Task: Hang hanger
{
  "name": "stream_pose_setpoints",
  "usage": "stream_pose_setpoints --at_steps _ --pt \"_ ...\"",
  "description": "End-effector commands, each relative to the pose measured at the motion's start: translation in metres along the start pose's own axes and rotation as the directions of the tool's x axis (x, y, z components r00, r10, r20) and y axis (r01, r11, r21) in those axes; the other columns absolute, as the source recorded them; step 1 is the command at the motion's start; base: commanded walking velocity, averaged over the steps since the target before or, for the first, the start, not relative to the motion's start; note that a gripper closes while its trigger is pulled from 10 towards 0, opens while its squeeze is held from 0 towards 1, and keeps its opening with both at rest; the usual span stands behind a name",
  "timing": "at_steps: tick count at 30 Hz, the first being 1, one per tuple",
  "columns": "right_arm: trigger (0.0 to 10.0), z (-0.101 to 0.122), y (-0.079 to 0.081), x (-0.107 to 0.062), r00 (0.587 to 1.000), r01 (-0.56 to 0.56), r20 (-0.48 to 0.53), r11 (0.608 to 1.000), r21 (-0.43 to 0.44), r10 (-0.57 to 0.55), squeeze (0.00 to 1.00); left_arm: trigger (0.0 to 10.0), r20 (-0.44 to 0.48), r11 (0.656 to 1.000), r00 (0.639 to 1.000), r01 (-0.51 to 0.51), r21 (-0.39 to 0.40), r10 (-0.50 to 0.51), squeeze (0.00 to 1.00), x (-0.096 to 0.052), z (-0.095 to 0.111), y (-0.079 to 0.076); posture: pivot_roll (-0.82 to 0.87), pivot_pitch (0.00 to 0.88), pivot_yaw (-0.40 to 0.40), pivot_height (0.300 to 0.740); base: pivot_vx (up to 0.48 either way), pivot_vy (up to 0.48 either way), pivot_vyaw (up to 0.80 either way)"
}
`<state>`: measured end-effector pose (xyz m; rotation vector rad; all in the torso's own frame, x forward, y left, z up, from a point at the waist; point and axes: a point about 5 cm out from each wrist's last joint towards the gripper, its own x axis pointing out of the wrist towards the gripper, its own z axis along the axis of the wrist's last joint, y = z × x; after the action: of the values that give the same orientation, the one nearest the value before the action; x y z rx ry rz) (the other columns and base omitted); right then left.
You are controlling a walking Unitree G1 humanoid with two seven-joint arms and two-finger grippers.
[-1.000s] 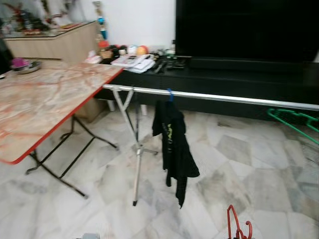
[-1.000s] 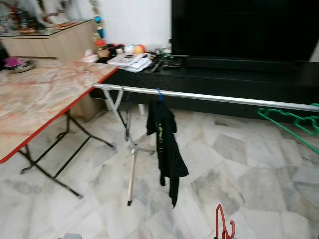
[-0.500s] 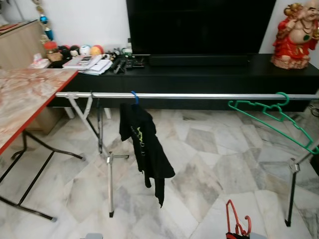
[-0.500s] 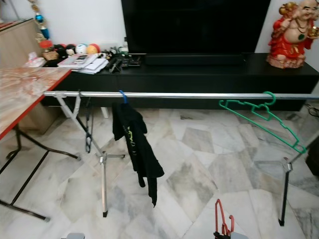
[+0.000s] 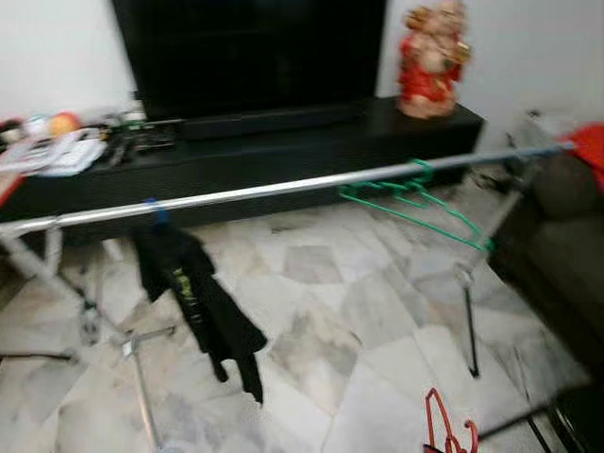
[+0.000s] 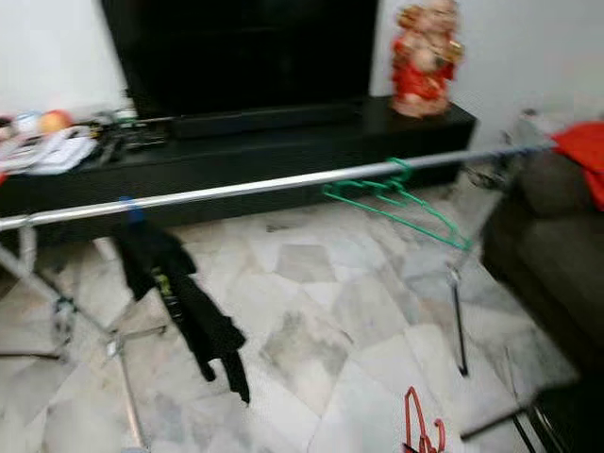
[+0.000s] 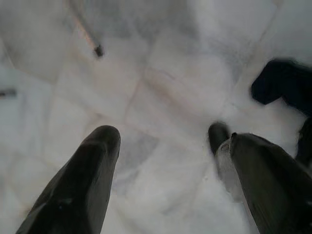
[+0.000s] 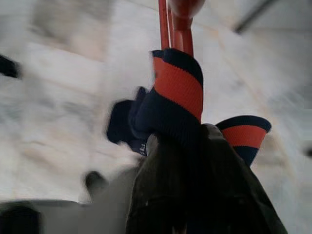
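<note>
A red hanger (image 5: 442, 432) pokes up at the bottom edge of the left eye view. In the right wrist view my right gripper (image 8: 195, 141) is shut on this red hanger (image 8: 171, 19), with a navy and red striped cloth (image 8: 178, 90) wrapped over it. Ahead, a long silver rail (image 5: 283, 189) crosses the room. On the rail hang a black garment (image 5: 193, 297) on a blue hook and a bare green hanger (image 5: 420, 200). My left gripper (image 7: 165, 141) is open over the marble floor, holding nothing.
Behind the rail stands a low black TV cabinet (image 5: 283, 151) with a red statue (image 5: 429, 58) at its right end and clutter at its left end. A dark sofa (image 5: 562, 255) with a red cloth (image 5: 590, 142) sits at the right. The rack's legs (image 5: 467, 316) stand on the marble floor.
The view has swung to the right: the marble table has left the picture and the sofa has come in. The red hanger stays in my right gripper.
</note>
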<state>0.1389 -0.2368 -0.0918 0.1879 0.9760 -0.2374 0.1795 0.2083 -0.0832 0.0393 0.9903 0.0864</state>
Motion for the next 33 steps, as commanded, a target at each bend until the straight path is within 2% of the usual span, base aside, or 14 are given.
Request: stream_pose_setpoints --at_steps 1,6,11,14,16,19,21,23,24,26,29,30,32,33 --pt "10.0 0.009 -0.002 0.001 1.0 -0.001 0.027 1.0 0.008 0.001 0.0 10.0 0.0 1.0 1.0 -0.018 0.004 0.018 0.0 -0.001 -0.003 0.004 -0.05 0.015 0.05 0.74 0.0 0.0 0.0" --pt "10.0 0.01 -0.006 0.0 0.999 0.008 0.036 1.0 0.015 -0.009 0.0 10.0 0.072 0.998 0.997 -0.036 -0.059 0.04 0.0 0.001 0.014 0.007 -0.04 0.02 0.047 0.74 0.0 0.0 0.0" --pt "10.0 0.012 0.008 0.003 0.999 -0.005 0.037 1.0 0.005 0.004 0.0 10.0 0.077 0.998 0.996 -0.036 -0.042 0.039 0.0 0.001 0.018 0.009 -0.04 0.022 0.05 0.74 0.0 0.0 0.0" --pt "10.0 0.014 0.014 0.005 0.998 -0.014 0.056 0.999 0.032 0.012 0.0 10.0 0.084 0.999 0.996 -0.038 -0.03 0.04 0.0 0.001 0.02 0.01 -0.04 0.024 0.05 0.74 0.0 0.0 0.0" --pt "10.0 0.016 0.02 0.006 0.998 -0.025 0.067 0.997 0.068 0.021 0.0 10.0 0.088 0.999 0.995 -0.038 -0.035 0.041 0.0 0.001 0.021 0.01 -0.04 0.026 0.047 0.74 0.0 0.0 -0.8" --pt "10.0 0.017 0.024 0.007 0.998 -0.021 0.06 1.0 0.022 0.019 0.0 10.0 0.083 0.999 0.996 -0.032 -0.043 0.036 0.0 0.001 0.02 0.008 -0.04 0.028 0.046 0.74 0.0 0.0 -0.8" --pt "10.0 0.019 0.025 0.007 0.997 -0.012 0.078 0.999 0.04 0.008 0.0 10.0 0.079 0.998 0.996 -0.029 -0.046 0.033 0.0 0.001 0.018 0.007 -0.04 0.028 0.047 0.74 0.0 0.0 -0.8" --pt "10.0 0.026 0.023 0.007 0.994 0.002 0.113 0.998 0.063 -0.009 0.0 10.0 0.077 0.998 0.997 -0.027 -0.048 0.031 0.0 0.001 0.017 0.006 -0.05 0.03 0.047 0.74 0.0 0.0 -0.8" --pt "10.0 0.037 0.018 0.007 0.984 0.028 0.174 0.997 0.068 -0.039 0.0 10.0 0.073 0.999 0.997 -0.025 -0.046 0.028 0.0 0.001 0.015 0.005 -0.05 0.031 0.046 0.74 0.0 0.0 0.0" --pt "10.0 0.039 0.017 0.007 0.982 0.034 0.183 0.997 0.063 -0.045 0.0 10.0 0.072 0.999 0.997 -0.025 -0.044 0.028 0.0 0.001 0.015 0.005 -0.05 0.031 0.046 0.74 0.0 0.0 0.0" --pt "10.0 0.057 0.013 0.006 0.965 0.06 0.253 0.996 0.069 -0.075 0.0 10.0 0.069 0.999 0.997 -0.026 -0.04 0.028 0.0 0.001 0.014 0.005 -0.04 0.031 0.046 0.74 0.0 0.0 0.0" --pt "10.0 0.076 0.012 0.006 0.946 0.055 0.317 0.997 0.046 -0.067 0.0 10.0 0.076 0.999 0.997 -0.025 -0.04 0.028 0.0 0.001 0.014 0.005 -0.05 0.033 0.046 0.74 0.0 0.0 0.0" --pt "10.0 0.088 0.013 0.005 0.934 0.051 0.354 0.998 0.023 -0.056 0.0 10.0 0.085 0.999 0.996 -0.025 -0.035 0.028 0.0 0.001 0.015 0.006 -0.05 0.033 0.046 0.74 0.0 0.0 0.0" --pt "10.0 0.105 0.015 0.004 0.913 0.041 0.407 0.999 -0.015 -0.031 0.0 10.0 0.106 1.0 0.994 -0.026 -0.015 0.028 0.0 0.001 0.021 0.007 -0.05 0.033 0.046 0.74 0.0 0.0 0.0"
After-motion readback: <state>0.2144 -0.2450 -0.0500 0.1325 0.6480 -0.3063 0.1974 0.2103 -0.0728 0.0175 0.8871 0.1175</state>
